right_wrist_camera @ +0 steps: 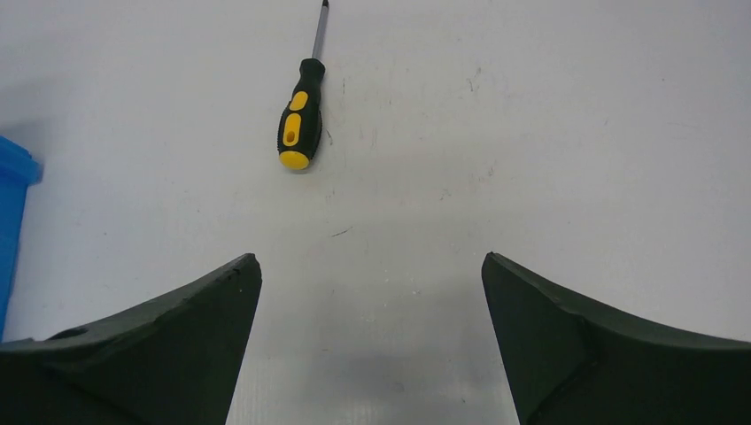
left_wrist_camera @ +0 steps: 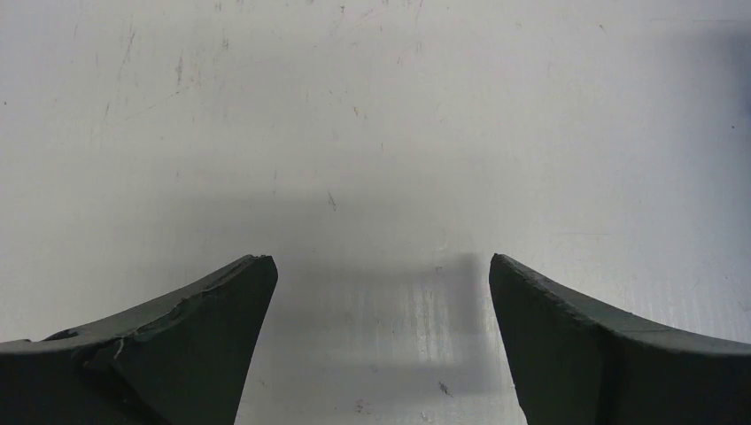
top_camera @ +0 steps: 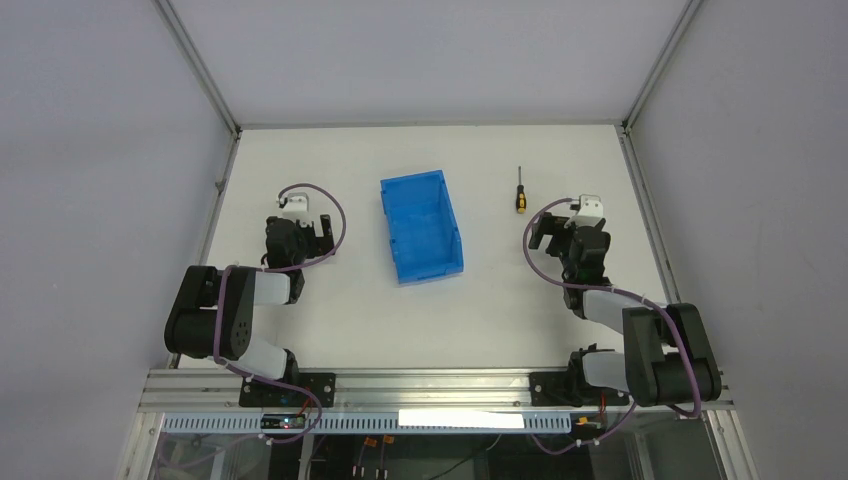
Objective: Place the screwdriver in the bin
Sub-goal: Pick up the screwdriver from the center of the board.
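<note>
Lying beside the bin (top_camera: 421, 236), screwdriver (top_camera: 519, 197) rests on table (top_camera: 500, 305).

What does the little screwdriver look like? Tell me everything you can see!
The screwdriver is small, with a chunky yellow and black handle that looks like plastic, a little hole near its end, and a thin dark metal shaft. It lies flat on the white table, handle toward the arms, tip pointing away. It sits right of the blue bin, not touching it. Only the table touches it.
</note>
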Available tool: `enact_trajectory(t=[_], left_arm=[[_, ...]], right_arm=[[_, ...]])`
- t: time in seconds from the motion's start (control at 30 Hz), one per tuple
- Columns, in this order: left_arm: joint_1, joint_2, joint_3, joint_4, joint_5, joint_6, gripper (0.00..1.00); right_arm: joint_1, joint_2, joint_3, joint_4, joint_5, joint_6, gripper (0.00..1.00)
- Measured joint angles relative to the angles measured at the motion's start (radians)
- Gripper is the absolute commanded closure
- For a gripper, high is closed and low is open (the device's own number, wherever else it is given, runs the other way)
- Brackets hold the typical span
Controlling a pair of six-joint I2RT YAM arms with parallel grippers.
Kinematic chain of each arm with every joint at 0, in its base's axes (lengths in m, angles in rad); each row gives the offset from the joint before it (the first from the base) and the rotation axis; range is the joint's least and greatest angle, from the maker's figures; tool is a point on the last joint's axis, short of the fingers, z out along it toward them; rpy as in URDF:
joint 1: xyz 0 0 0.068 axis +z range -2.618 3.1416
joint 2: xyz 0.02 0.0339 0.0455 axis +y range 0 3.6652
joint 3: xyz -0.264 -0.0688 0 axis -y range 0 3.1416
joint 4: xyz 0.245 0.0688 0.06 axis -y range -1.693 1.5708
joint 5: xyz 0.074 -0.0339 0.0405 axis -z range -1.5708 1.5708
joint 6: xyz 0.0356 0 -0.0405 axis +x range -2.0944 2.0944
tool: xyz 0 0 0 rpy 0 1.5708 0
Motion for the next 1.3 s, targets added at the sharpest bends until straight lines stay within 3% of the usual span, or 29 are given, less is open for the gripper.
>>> enact_trajectory(t=[0.83,1.0,1.3], left_arm=[[0.000,0.000,0.000,0.000,0.000,0.000,0.00],[0.000,0.000,0.000,0.000,0.000,0.000,0.00],[0.006,0.000,0.000,0.000,0.000,0.000,0.00]], right_arm=[[0.001,0.004,0.037,-0.062,-0.055,-0.016,0.01],[0.001,-0.084,0.100,-0.221,-0.056,-0.018,0.01],[0.001,-0.230,0.427,-0.577,-0.061,-0.018,0.01]])
